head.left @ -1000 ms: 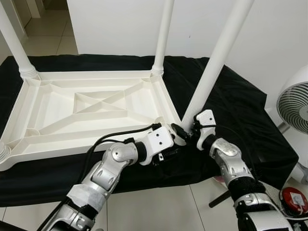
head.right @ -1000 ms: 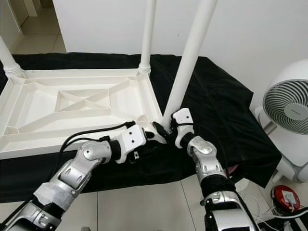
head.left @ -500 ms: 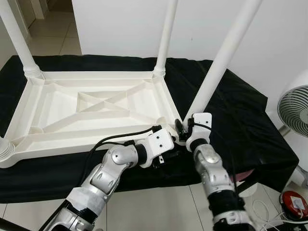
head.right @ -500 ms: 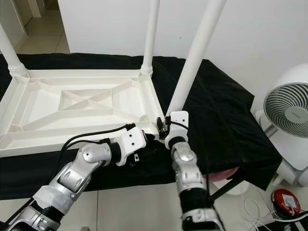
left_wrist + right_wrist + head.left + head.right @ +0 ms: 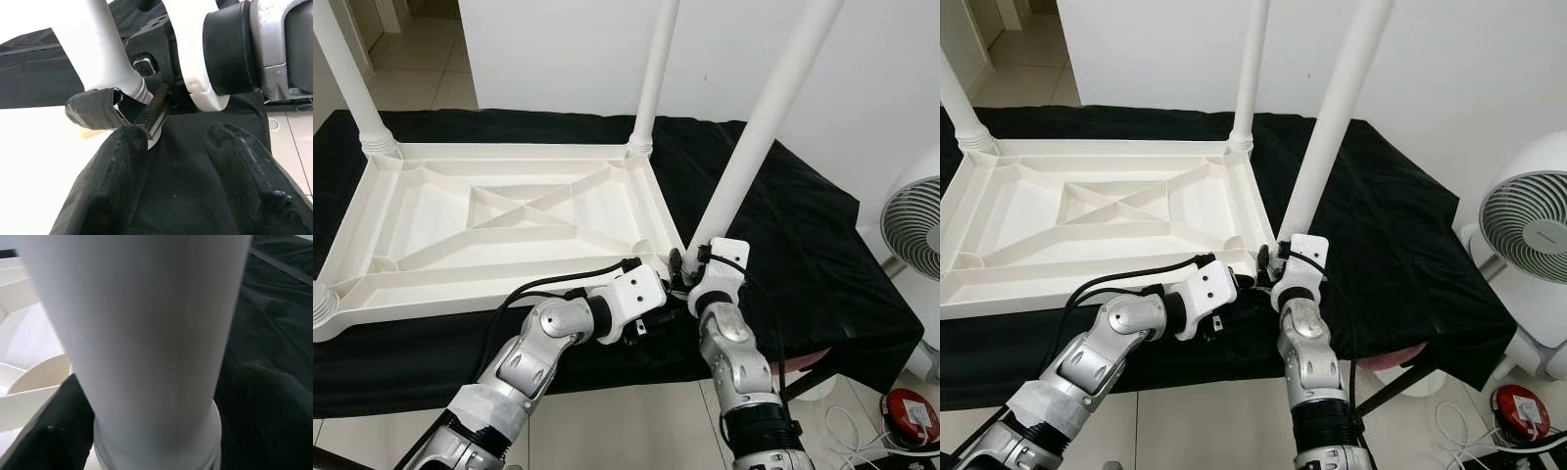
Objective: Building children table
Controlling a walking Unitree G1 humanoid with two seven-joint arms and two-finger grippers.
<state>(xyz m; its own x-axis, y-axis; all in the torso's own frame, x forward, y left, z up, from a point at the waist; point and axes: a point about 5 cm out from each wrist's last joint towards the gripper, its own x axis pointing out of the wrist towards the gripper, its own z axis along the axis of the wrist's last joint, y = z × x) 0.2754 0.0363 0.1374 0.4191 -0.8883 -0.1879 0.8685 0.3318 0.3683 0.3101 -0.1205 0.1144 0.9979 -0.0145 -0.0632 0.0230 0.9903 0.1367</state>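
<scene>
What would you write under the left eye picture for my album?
Robot's right hand grips a tall white plastic leg at the upside-down white table's corner.

Both arms: silver segmented metal shells, black joint rings, white plastic wrist housings. Left arm [image 5: 533, 348] carries a black cable looped along its forearm. Right arm [image 5: 732, 352] has a ribbed black cuff. Tool fingers [image 5: 115, 186]: thick, matte black.

**Left wrist: two grippers at the leg base**

Left gripper [image 5: 176, 142] fingers spread over black cloth [image 5: 181, 196]; right gripper [image 5: 132, 110], at 11 o'clock from it, clasps white table leg [image 5: 105, 44] at its base; ridged fingertip [image 5: 155, 108] touches left finger [image 5: 122, 156].
</scene>
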